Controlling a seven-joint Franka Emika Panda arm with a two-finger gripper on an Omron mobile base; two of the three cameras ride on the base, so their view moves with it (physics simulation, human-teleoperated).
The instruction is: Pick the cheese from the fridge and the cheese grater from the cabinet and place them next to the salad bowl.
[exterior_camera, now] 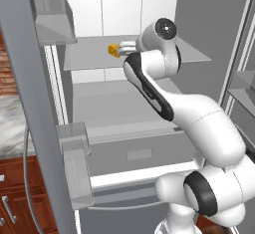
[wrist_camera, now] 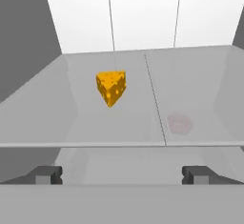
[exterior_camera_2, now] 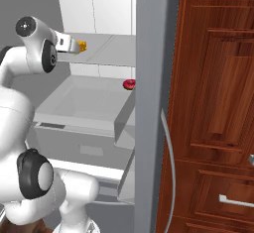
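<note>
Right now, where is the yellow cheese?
The cheese sits on a glass shelf inside the fridge, left of centre in the hand view, just ahead of the open gripper.

Even, flat rendered light fills the fridge (exterior_camera: 124, 9), its white back wall bright ahead of the claw (wrist_camera: 122, 174) and without glare. Shadows are faint and soft-edged. Beyond the claw, the translucent shelf (wrist_camera: 190, 89) blurs the pink shape beneath it.

Yellow-orange cheese (wrist_camera: 111, 87) (holed), pink donut (exterior_camera_2: 129, 84), grey fridge (exterior_camera: 30, 103).
</note>
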